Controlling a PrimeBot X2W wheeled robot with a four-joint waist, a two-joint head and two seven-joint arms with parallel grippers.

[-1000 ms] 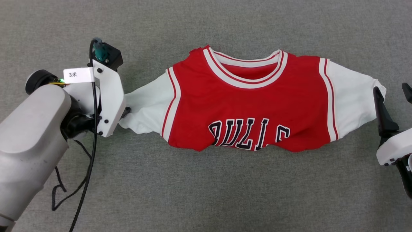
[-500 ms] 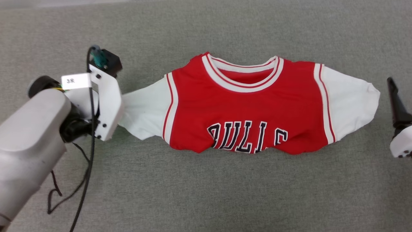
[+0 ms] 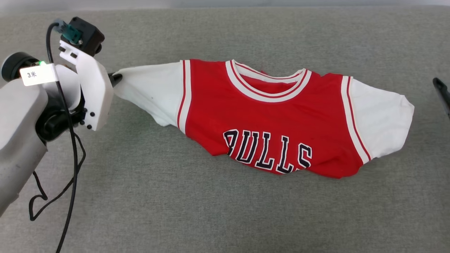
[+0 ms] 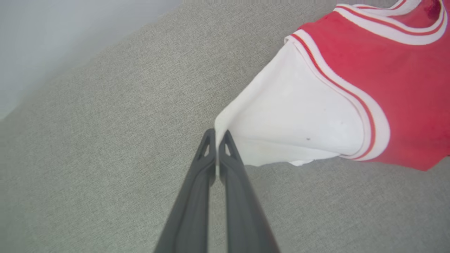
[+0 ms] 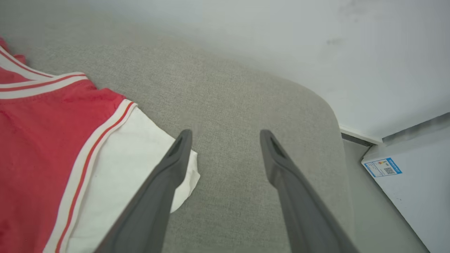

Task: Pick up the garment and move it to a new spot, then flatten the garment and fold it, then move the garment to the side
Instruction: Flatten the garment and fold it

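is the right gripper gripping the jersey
No, the right gripper is wide open with nothing between its jaws, just beside the garment.

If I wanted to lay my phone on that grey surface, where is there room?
The widest bare stretch of grey surface runs below the garment, nearest the robot. A narrower strip lies beyond its collar. Crowded: the left end, where the left gripper pinches a sleeve beside a black cable, and the right sleeve, by the open right gripper.
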